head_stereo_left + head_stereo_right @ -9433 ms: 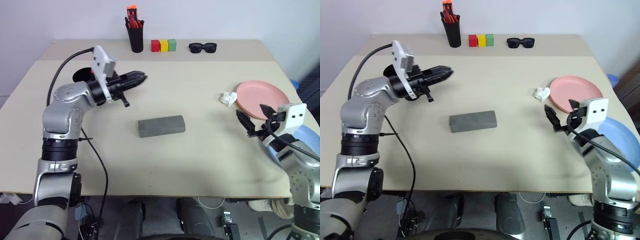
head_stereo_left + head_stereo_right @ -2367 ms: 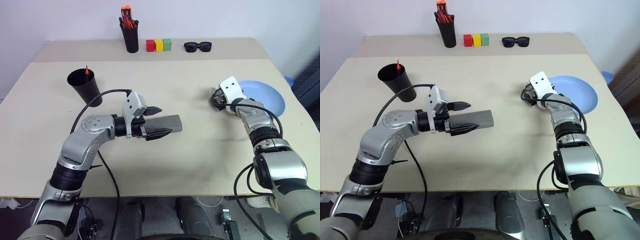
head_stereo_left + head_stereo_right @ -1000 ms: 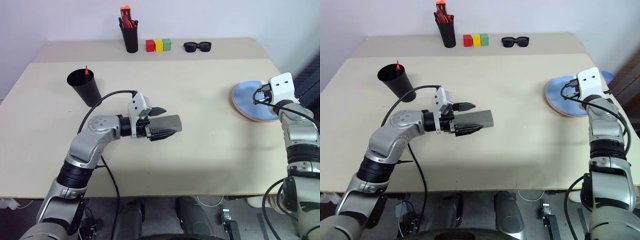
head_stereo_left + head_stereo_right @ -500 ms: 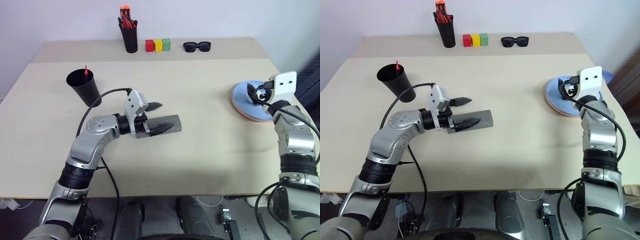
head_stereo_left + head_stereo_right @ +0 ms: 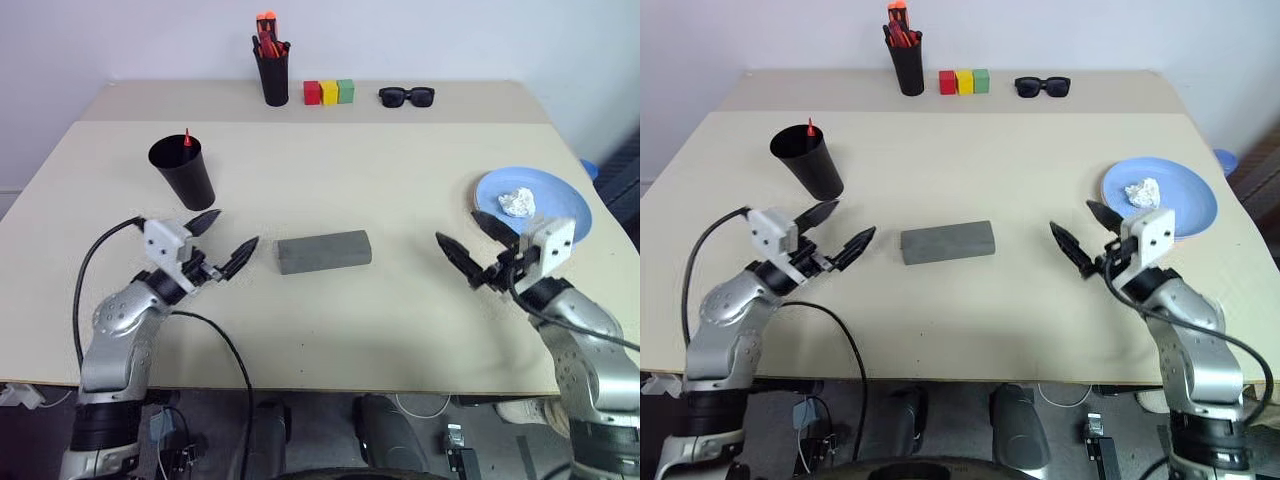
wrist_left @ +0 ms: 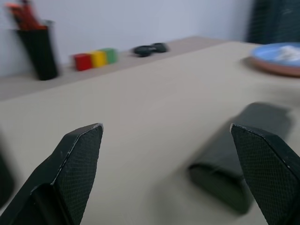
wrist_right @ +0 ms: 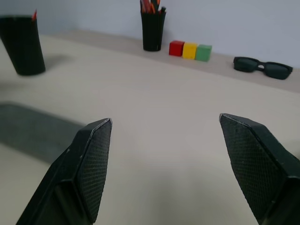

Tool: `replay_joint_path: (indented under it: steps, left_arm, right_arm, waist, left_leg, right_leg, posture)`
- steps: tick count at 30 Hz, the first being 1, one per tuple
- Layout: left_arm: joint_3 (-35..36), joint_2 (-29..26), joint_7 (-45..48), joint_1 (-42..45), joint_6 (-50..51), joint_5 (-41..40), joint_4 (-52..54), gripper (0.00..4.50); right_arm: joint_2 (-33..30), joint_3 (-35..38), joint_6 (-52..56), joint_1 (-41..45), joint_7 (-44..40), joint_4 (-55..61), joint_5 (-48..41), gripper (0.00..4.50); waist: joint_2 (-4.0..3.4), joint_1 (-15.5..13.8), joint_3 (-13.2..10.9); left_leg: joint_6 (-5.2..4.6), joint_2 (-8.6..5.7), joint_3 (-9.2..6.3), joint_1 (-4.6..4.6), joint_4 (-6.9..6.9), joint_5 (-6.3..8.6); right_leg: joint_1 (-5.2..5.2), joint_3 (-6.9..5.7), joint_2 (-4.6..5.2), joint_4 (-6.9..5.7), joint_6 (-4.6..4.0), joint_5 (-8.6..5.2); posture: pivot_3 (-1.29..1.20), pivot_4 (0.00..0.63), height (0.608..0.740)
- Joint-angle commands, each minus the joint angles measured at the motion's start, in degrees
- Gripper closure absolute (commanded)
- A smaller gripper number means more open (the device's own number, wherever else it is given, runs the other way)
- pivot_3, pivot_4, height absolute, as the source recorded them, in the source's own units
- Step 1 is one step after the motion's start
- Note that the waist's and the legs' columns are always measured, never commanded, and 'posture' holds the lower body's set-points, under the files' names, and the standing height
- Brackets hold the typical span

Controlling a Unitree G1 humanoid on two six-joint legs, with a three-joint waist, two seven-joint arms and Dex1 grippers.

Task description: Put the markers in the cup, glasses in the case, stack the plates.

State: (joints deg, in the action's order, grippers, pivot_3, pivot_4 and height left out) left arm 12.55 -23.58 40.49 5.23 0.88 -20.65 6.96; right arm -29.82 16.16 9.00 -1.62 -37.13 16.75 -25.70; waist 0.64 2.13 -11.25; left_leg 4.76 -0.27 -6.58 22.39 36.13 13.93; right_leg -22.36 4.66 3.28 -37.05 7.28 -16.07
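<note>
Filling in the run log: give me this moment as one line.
left gripper: jaws open, empty | right gripper: jaws open, empty | case: shut, between them | plates: stacked, blue on top, crumpled white wad on it

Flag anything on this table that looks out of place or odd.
A crumpled white wad lies on the blue plate, which sits on the pink plate; it looks like litter. The grey case lies closed mid-table, and one red-tipped marker pokes from the black cup. Nothing else stands out.
</note>
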Motion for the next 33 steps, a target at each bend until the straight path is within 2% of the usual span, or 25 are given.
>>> replay_joint_path:
  steps: [1, 10, 14, 23, 33]
  left_arm:
    - [2.05, -0.87, 1.32, -2.70, -4.31, -0.60, -0.28, 0.00]
    - [3.48, -3.26, 10.02, -9.87, -3.93, -8.64, 1.29, 0.00]
    - [7.78, -6.54, 14.91, -16.06, -2.78, -13.05, 2.77, 0.00]
    - [8.73, -7.16, 13.84, -20.37, -1.74, -14.22, 6.38, 0.00]
    - [7.96, -7.90, 10.06, -19.75, 3.62, -14.72, 11.57, 0.00]
  right_arm:
    - [-0.63, -0.39, -5.31, -4.49, -2.66, 0.92, 3.05, 0.78]
    - [-1.05, 0.52, -11.57, -10.59, -7.41, -4.44, 3.96, 0.78]
    - [-1.73, 4.35, -12.36, -14.73, -8.97, -3.88, 1.79, 0.78]
    - [-1.39, 7.00, -14.04, -18.31, -10.48, -3.98, 0.60, 0.78]
    - [-1.25, 8.15, -15.91, -20.06, -11.78, -5.66, 0.06, 0.78]
  waist:
    - [0.03, -0.01, 0.02]
    - [0.02, 0.27, 0.02]
    - [0.06, 0.31, 0.04]
    - [0.11, 0.10, 0.07]
    - [0.11, 0.10, 0.07]
  left_leg:
    - [0.00, 0.01, 0.00, -0.01, -0.01, 0.00]
    - [0.00, 0.03, 0.01, -0.05, -0.04, 0.00]
    - [0.00, 0.04, 0.03, -0.05, -0.09, 0.01]
    - [0.00, 0.04, 0.06, -0.05, 0.02, 0.02]
    - [0.00, 0.05, 0.07, -0.06, -0.02, 0.02]
  right_leg:
    - [0.02, -0.01, 0.00, 0.00, 0.00, 0.00]
    - [0.00, -0.01, -0.01, -0.03, -0.20, -0.10]
    - [0.01, 0.00, 0.00, 0.02, -0.22, -0.13]
    - [0.08, 0.00, 0.05, 0.05, -0.45, -0.25]
    - [0.05, 0.00, 0.05, 0.05, -0.46, -0.26]
  posture:
    - [0.00, 0.150, 0.740]
    - [0.00, 0.150, 0.740]
    - [0.00, 0.150, 0.740]
    - [0.00, 0.150, 0.740]
    - [0.00, 0.150, 0.740]
